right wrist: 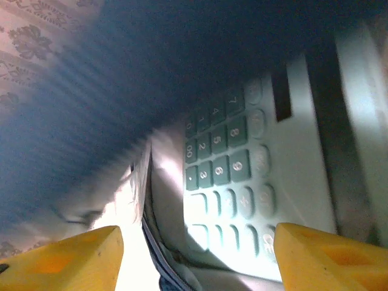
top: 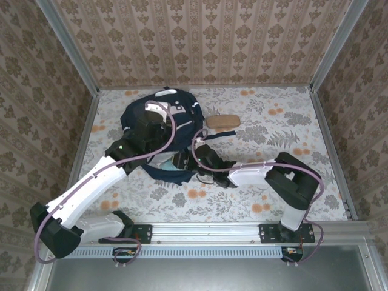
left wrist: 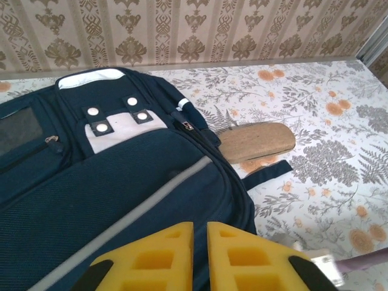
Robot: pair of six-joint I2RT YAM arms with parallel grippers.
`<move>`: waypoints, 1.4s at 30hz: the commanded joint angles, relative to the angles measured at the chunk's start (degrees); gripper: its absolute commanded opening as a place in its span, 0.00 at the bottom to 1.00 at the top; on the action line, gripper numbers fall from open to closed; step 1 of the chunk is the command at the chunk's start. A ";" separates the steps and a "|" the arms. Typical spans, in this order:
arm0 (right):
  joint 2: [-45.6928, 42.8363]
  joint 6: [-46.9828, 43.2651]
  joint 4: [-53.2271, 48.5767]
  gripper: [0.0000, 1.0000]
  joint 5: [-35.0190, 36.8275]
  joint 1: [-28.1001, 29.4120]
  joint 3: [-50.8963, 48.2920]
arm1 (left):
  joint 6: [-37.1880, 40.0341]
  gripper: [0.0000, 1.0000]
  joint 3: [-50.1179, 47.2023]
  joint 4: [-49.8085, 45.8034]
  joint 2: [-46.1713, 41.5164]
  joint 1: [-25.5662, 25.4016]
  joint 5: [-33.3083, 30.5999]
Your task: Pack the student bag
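table (top: 273, 133): floral cloth, patterned walls on three sides.

student bag (top: 182, 121): navy, lies flat at the far left-centre of the table. top end points to the back wall and the open mouth faces the arms. in the left wrist view its front panel (left wrist: 121, 182) is up, with grey stripe, white patch with studs, and small zip pocket.

left arm: reaches over the middle of the bag. left gripper (left wrist: 200, 225) hangs well above the front panel. its yellow fingers are barely parted, a thin slit between them and nothing seen in it. no hold on the fabric that i can make out.

right arm: bent in from the right to the bag's near edge. right gripper (right wrist: 194, 233) is at the mouth, fingers spread wide and gripping nothing.

calculator (right wrist: 242, 163): pale, grey-green keys, lies just ahead of the right fingers. navy fabric is overhead and a zip edge beside it. looks to be inside the bag and free of the jaws, so i judge that item placed.

brown case (top: 221, 121): oblong, on the table just beside the bag's right side and lying just behind a strap. not yet packed.

progress, as a judgement: at least one item in, the case left to load, then the mouth to close. other contents inside cannot be told.
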 commanded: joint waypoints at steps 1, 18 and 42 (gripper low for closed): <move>-5.01 -1.70 -2.00 0.68 2.95 -1.43 -4.66 | 0.01 0.19 -2.39 -1.40 -3.49 0.22 -0.51; -46.52 -5.12 -20.60 0.90 6.17 -13.55 -23.71 | 6.18 0.53 -9.10 -10.92 1.07 -13.25 -6.41; -56.16 -5.15 -24.38 0.95 -3.17 -21.94 -27.55 | 10.76 0.48 -1.20 -18.98 22.06 -13.47 -16.07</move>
